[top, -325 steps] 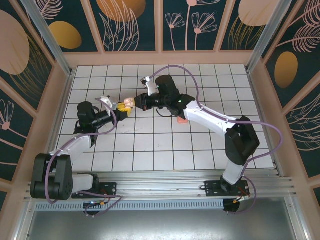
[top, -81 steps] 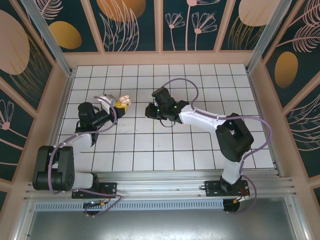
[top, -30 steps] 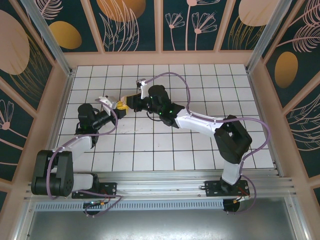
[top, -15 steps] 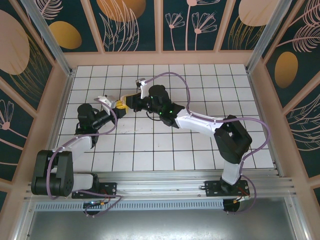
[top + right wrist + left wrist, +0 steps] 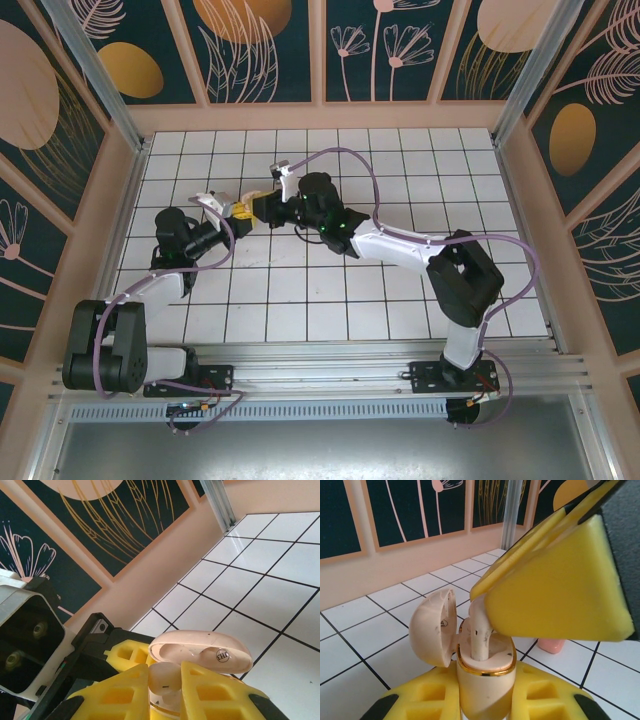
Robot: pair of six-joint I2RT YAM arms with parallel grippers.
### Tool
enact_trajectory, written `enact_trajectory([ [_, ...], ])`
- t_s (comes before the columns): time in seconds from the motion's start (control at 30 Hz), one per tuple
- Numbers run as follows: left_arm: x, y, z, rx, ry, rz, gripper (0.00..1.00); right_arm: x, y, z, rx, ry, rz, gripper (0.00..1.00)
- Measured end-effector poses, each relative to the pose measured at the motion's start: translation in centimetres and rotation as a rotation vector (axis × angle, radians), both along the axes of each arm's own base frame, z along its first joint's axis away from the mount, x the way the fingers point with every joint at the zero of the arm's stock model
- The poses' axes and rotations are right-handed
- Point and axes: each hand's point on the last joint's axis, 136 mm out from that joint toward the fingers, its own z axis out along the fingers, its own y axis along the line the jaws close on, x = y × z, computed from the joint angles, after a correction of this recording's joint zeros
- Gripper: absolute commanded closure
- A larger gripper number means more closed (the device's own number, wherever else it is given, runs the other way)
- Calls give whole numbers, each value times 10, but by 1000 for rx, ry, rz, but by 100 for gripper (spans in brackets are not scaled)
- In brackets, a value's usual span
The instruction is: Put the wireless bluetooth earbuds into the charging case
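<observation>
A pale beige earbud [image 5: 480,636] stands stem-down in the open case [image 5: 482,680]. Its stem is sunk into the well inside the gold rim and its head sits above that rim. The right fingers [image 5: 555,590] come in from above and are part open around the earbud's head, the yellow pads on both sides of it. In the right wrist view the bud shows as a pale shape between the two pads.

The case is beige like the bud. Its domed lid [image 5: 432,627] is swung back on the hinge and stands open beside the earbud, with the hollow inside facing the bud. The left fingers [image 5: 432,700] are closed on the lower body of the case from both sides and hold it upright, clear of the desk [image 5: 400,170].

From above, both sets of fingers meet tip to tip over the left-centre of the white tiled desk, with the left arm reaching from the left and the right arm stretched across from the right.

A small pink object [image 5: 554,645] lies on a tile just behind the case; what it is cannot be told. Dark panels with leaf drawings [image 5: 445,505] wall in the desk.
</observation>
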Motion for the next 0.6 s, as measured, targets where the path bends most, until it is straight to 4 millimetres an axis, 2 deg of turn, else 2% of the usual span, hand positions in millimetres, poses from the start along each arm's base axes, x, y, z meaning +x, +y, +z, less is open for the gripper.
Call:
enact_trajectory([
  [0.17,-3,0,-4,1,11,-7,89,-2,-1,-4,-29,-7,30,79],
  [0.37,-3,-1,-4,3,10,-10,89,-4,0,-2,-45,-4,56,70],
  [0.6,-3,0,-6,6,13,-10,89,-5,0,-2,-45,-3,66,65],
])
